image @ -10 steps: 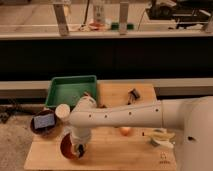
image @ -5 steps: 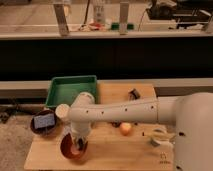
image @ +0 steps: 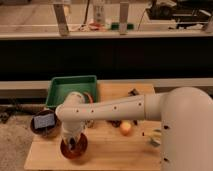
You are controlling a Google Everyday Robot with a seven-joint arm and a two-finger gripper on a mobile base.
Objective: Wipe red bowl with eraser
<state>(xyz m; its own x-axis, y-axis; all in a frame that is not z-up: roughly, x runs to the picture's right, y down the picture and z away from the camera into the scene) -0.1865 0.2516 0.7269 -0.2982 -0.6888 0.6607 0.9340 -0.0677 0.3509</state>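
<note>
I see the gripper (image: 74,143) just above the red bowl (image: 83,148), at the wooden table's (image: 115,152) near-left corner. Its grip state I cannot tell. The orange fruit (image: 126,128) lies apart, right of the bowl.

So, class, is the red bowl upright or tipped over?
Upright: the red bowl sits flat on the wooden table, opening upward, with the gripper just above it.

Round red bowl (image: 76,154) sits upright, pincer (image: 73,144) just above it.
</note>
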